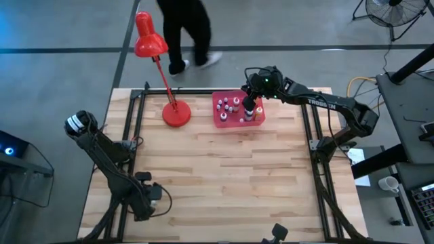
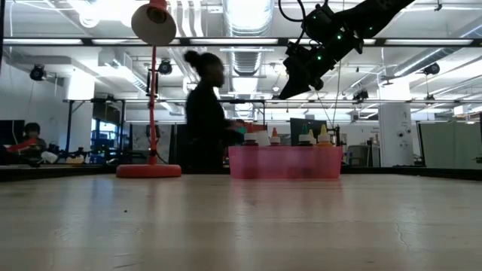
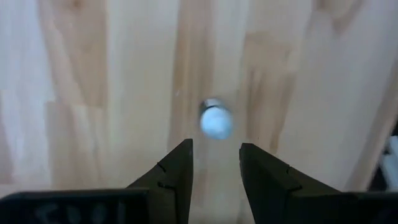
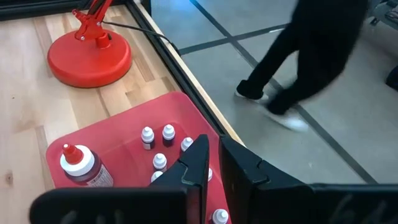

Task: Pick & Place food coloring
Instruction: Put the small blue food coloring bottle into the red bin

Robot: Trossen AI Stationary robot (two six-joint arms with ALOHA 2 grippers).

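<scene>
The food coloring bottles (image 4: 158, 140) stand in a pink tray (image 1: 220, 122) at the table's far middle: several tiny white-capped ones and a larger dark-red one (image 4: 81, 165). Their tips show over the tray's rim (image 2: 305, 137) in the low view. My right gripper (image 4: 214, 165) hangs shut over the tray, well above the bottles (image 2: 290, 86), with nothing between its fingers. My left gripper (image 3: 216, 163) is over the table's near left (image 1: 154, 195), pointing down, open. A small whitish round thing (image 3: 216, 120) lies on the wood just beyond its fingertips, apart from them.
A red desk lamp stands with its round base (image 1: 176, 114) left of the tray, its head (image 1: 146, 37) reaching past the far edge. A person (image 1: 186, 30) walks on the floor beyond the table. Black frame rails (image 1: 135, 115) run along the table's sides.
</scene>
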